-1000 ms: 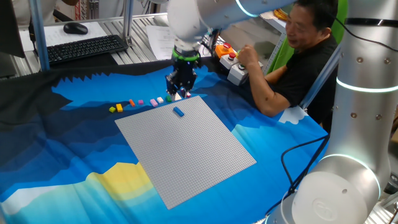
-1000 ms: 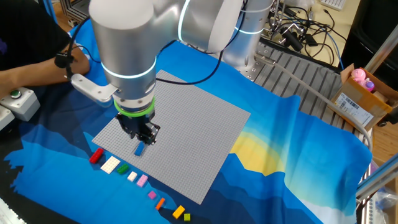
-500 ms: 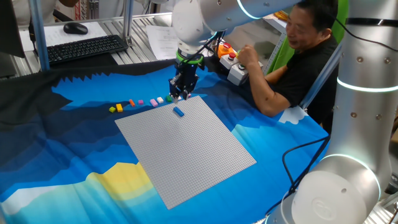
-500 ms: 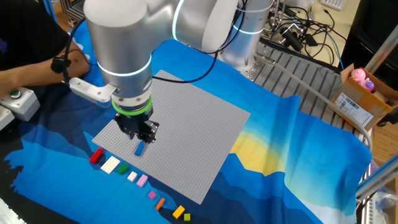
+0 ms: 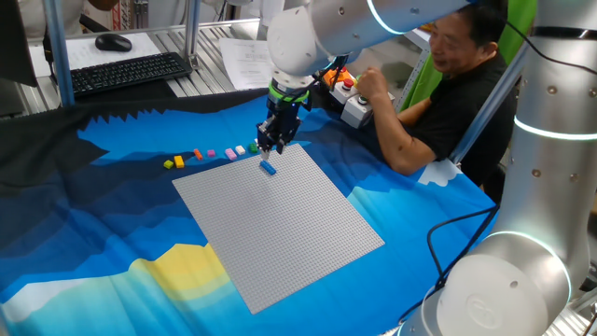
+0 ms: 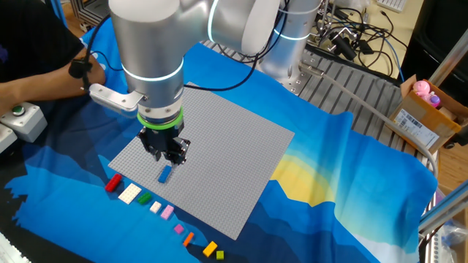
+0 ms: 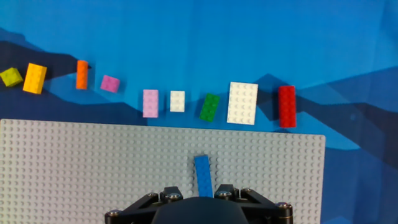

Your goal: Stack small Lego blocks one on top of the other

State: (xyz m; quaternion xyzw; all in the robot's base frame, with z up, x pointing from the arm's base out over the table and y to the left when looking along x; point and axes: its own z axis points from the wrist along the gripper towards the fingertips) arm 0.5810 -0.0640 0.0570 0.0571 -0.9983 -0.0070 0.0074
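Observation:
A blue small Lego block point(image 7: 202, 176) lies flat on the grey baseplate point(image 7: 93, 168) near its edge; it also shows in both fixed views point(image 5: 268, 168) point(image 6: 164, 174). My gripper point(image 6: 167, 153) hangs just above this block without touching it, jaws apart and empty; it also shows in both fixed views point(image 5: 271, 146). On the blue cloth beyond the plate's edge lies a row of loose blocks: yellow point(image 7: 35, 78), orange point(image 7: 81, 74), pink point(image 7: 150, 103), white point(image 7: 242, 102), green point(image 7: 209, 107), red point(image 7: 286, 106). No block sits on another.
A person point(image 5: 438, 84) sits at the far side with a hand near button boxes point(image 5: 350, 98). A grey button box point(image 6: 25, 120) stands at the cloth's left edge. A keyboard point(image 5: 126, 70) lies behind the cloth.
My hand has shifted slightly. The blue block and the row of loose blocks have not moved.

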